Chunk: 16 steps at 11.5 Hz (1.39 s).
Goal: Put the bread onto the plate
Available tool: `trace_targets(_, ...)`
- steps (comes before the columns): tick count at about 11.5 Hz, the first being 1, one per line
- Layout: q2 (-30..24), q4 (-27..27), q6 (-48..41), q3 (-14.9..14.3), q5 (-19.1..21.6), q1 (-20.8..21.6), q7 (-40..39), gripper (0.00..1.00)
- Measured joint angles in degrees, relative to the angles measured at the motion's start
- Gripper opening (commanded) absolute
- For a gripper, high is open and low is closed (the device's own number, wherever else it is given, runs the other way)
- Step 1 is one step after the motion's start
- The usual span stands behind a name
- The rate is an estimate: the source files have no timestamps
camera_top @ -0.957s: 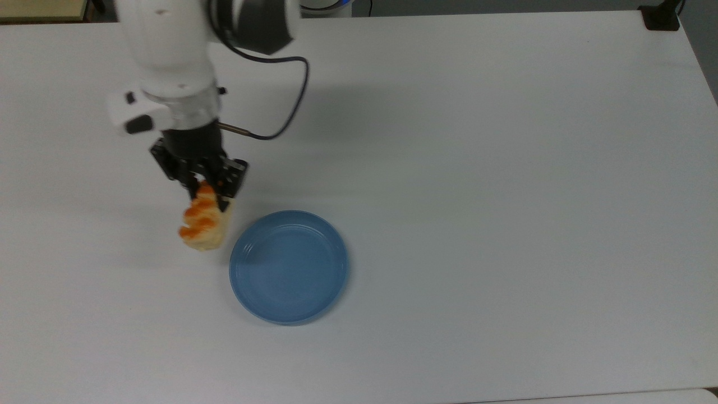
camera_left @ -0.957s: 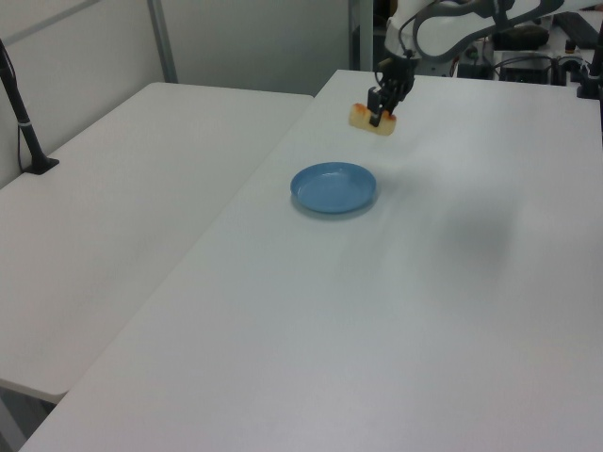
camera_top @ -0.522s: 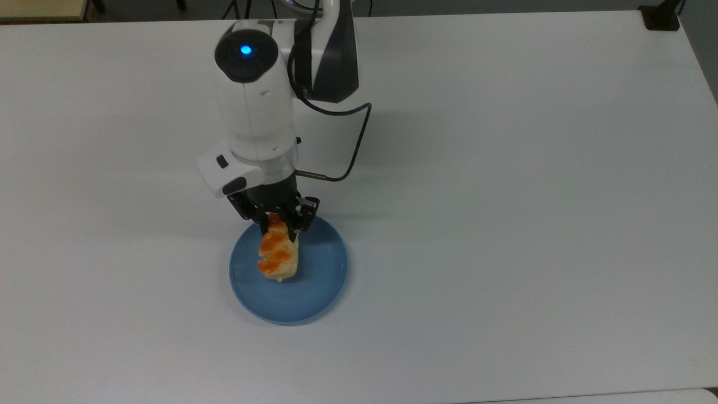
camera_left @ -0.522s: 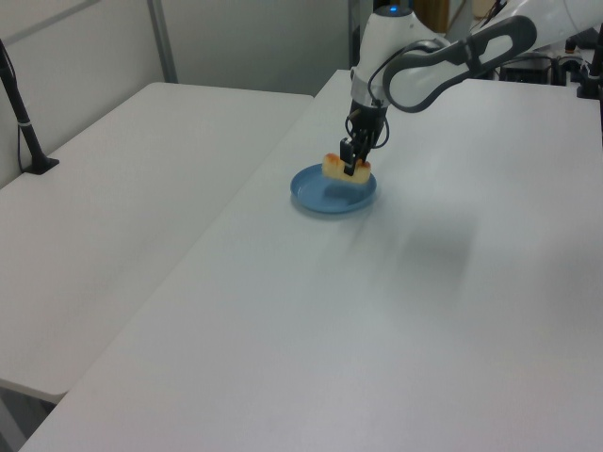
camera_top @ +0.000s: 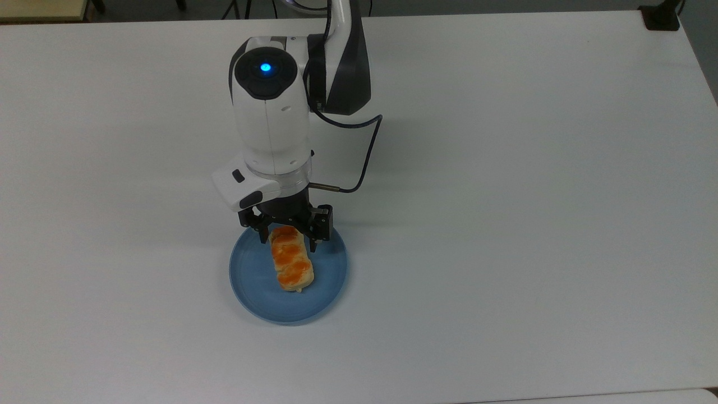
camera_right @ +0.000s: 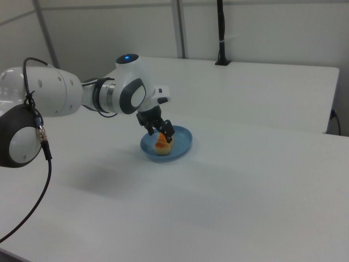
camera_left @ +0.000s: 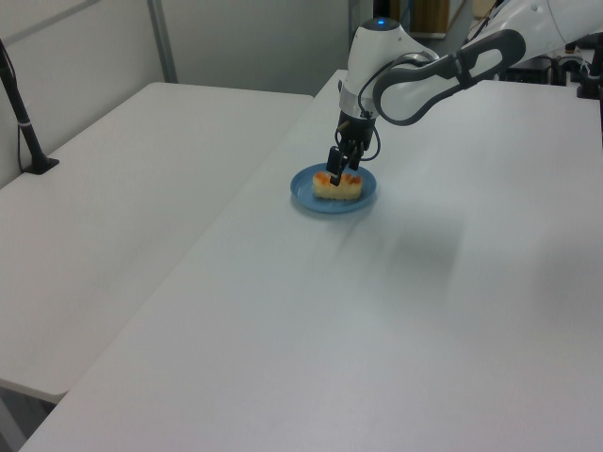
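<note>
Bread (camera_top: 290, 264) lies flat on the plate (camera_top: 255, 292), its far end between the gripper (camera_top: 287, 238) fingers, which look parted and clear. Lift straight up without nudging it.

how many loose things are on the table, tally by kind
bread: 1, lying on the plate
blue plate: 1
total: 2

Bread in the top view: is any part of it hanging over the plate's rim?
No, the bread lies wholly inside the plate, blue showing all round it.
</note>
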Motion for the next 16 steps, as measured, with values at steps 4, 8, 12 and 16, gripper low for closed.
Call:
trace_targets(4,-1.0,1.1,-1.7,-0.1,-2.6,-0.1,5.4,1.0)
trace_targets(8,-13.4,2.6,-26.4,-0.2,-0.6,-5.5,5.7,1.0)
trace_targets(12,-26.9,1.3,-41.5,-0.3,0.1,-8.6,4.9,1.0)
trace_targets(16,-34.0,-4.6,-41.9,-1.3,0.1,-8.2,-1.0,1.0)
